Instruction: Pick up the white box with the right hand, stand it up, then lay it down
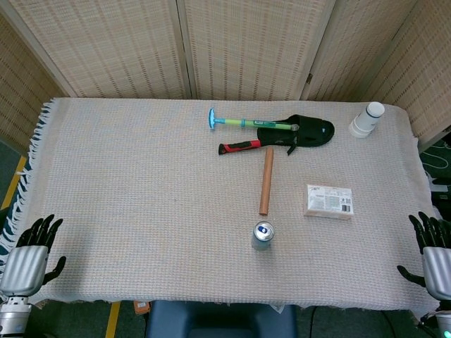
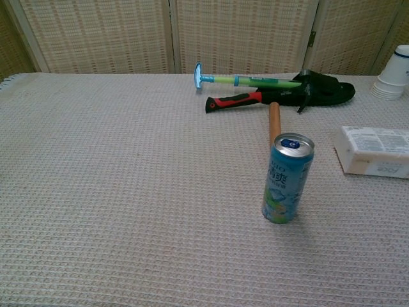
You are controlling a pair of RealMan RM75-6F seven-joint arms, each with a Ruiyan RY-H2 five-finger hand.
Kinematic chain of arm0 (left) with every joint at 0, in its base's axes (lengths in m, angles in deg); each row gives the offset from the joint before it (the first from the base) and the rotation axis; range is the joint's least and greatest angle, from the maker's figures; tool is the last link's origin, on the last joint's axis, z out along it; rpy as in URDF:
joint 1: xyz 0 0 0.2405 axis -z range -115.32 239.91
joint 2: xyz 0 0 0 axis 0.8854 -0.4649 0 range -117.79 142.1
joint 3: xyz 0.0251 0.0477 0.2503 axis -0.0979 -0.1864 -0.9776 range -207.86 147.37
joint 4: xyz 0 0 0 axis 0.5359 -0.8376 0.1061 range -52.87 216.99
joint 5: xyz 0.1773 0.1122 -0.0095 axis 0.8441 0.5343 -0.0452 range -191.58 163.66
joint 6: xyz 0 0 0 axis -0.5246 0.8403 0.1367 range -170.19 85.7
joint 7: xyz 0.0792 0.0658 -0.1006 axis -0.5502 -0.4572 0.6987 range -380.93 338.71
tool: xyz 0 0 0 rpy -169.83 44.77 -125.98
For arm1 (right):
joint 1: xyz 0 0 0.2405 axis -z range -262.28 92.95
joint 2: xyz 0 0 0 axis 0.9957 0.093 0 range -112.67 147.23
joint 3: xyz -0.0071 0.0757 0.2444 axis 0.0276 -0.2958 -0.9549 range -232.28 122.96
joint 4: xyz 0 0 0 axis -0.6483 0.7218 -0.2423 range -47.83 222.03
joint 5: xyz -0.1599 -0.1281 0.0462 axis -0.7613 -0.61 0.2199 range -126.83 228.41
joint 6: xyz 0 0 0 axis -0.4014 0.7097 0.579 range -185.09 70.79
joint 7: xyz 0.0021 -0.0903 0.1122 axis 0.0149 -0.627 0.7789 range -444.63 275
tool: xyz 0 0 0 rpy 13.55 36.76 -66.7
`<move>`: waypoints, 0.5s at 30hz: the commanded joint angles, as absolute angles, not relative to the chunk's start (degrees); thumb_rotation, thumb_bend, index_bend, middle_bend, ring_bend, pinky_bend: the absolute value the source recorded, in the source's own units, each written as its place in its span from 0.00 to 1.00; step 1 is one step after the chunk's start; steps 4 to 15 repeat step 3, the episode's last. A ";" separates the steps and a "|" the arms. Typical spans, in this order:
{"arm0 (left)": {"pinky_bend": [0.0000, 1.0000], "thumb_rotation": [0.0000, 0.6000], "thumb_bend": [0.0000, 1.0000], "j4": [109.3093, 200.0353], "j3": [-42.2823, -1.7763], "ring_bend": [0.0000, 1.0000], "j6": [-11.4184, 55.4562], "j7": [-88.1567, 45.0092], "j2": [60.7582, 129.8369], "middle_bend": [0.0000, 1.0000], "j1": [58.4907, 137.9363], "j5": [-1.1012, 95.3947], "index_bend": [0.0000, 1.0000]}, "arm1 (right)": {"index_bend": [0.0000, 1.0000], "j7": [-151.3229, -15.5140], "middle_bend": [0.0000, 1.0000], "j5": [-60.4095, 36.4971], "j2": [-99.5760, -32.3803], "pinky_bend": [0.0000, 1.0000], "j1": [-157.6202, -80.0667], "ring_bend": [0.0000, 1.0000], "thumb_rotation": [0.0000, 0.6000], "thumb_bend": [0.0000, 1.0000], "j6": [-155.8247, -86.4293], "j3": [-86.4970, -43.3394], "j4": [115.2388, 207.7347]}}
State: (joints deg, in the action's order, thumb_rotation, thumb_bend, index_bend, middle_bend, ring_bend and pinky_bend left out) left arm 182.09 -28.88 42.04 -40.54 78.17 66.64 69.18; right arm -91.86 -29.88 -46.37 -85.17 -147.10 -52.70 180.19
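1. The white box [image 1: 329, 201] is lying flat on the woven table cloth [image 1: 141, 211], on the right half of the table. Its printed label is facing up.
2. The right hand [image 1: 436, 260] is hanging at the right edge of the table, near the front corner. Its fingers [image 1: 425, 230] are spread apart and pointing away from the robot, and it is holding nothing.
3. The box is lying well apart from these fingers, to their left and a little further from the robot. Nothing is touching the box.
4. The left hand [image 1: 27, 255] is staying at the front left corner, just off the fringe of the cloth. Its fingers are also spread, with nothing inside.
5. The chest view is showing no hand. There the box [image 2: 375, 151] is sitting at the right border of the picture, partly cut off.
6. A drink can [image 1: 262, 236] is standing upright near the front edge, to the left of the box and closer to the robot.
7. A wooden rod [image 1: 266, 180] is lying between the can and the tools, and its near end is pointing at the can.
8. Behind the rod, a tool with a red and black handle [image 1: 243, 146], a tool with a blue head and green shaft [image 1: 243, 122] and a black pouch [image 1: 306, 131] are lying together.
9. A stack of white paper cups [image 1: 366, 120] is standing at the far right corner.
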 commanded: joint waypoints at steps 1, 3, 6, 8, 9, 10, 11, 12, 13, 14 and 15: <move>0.15 1.00 0.35 182.17 -28.92 0.00 42.22 -40.42 78.11 0.00 66.58 69.37 0.10 | 0.00 -91.01 0.00 -29.57 -46.10 0.00 -84.94 0.00 1.00 0.00 -146.61 -53.27 180.09; 0.15 1.00 0.35 182.20 -28.94 0.00 42.33 -40.38 78.04 0.00 66.56 69.49 0.10 | 0.00 -91.06 0.00 -29.47 -46.06 0.00 -84.70 0.00 1.00 0.00 -146.74 -53.58 180.17; 0.15 1.00 0.35 182.20 -28.94 0.00 42.33 -40.38 78.04 0.00 66.56 69.49 0.10 | 0.00 -91.06 0.00 -29.47 -46.06 0.00 -84.70 0.00 1.00 0.00 -146.74 -53.58 180.17; 0.15 1.00 0.35 182.20 -28.94 0.00 42.33 -40.38 78.04 0.00 66.56 69.49 0.10 | 0.00 -91.06 0.00 -29.47 -46.06 0.00 -84.70 0.00 1.00 0.00 -146.74 -53.58 180.17; 0.15 1.00 0.35 182.20 -28.94 0.00 42.33 -40.38 78.04 0.00 66.56 69.49 0.10 | 0.00 -91.06 0.00 -29.47 -46.06 0.00 -84.70 0.00 1.00 0.00 -146.74 -53.58 180.17; 0.15 1.00 0.35 182.20 -28.94 0.00 42.33 -40.38 78.04 0.00 66.56 69.49 0.10 | 0.00 -91.06 0.00 -29.47 -46.06 0.00 -84.70 0.00 1.00 0.00 -146.74 -53.58 180.17; 0.15 1.00 0.35 182.20 -28.94 0.00 42.33 -40.38 78.04 0.00 66.56 69.49 0.10 | 0.00 -91.06 0.00 -29.47 -46.06 0.00 -84.70 0.00 1.00 0.00 -146.74 -53.58 180.17; 0.15 1.00 0.35 182.20 -28.94 0.00 42.33 -40.38 78.04 0.00 66.56 69.49 0.10 | 0.00 -91.06 0.00 -29.47 -46.06 0.00 -84.70 0.00 1.00 0.00 -146.74 -53.58 180.17; 0.15 1.00 0.35 182.20 -28.94 0.00 42.33 -40.38 78.04 0.00 66.56 69.49 0.10 | 0.00 -91.06 0.00 -29.47 -46.06 0.00 -84.70 0.00 1.00 0.00 -146.74 -53.58 180.17; 0.15 1.00 0.35 182.20 -28.94 0.00 42.33 -40.38 78.04 0.00 66.56 69.49 0.10 | 0.00 -91.06 0.00 -29.47 -46.06 0.00 -84.70 0.00 1.00 0.00 -146.74 -53.58 180.17; 0.15 1.00 0.35 182.20 -28.94 0.00 42.33 -40.38 78.04 0.00 66.56 69.49 0.10 | 0.00 -91.06 0.00 -29.47 -46.06 0.00 -84.70 0.00 1.00 0.00 -146.74 -53.58 180.17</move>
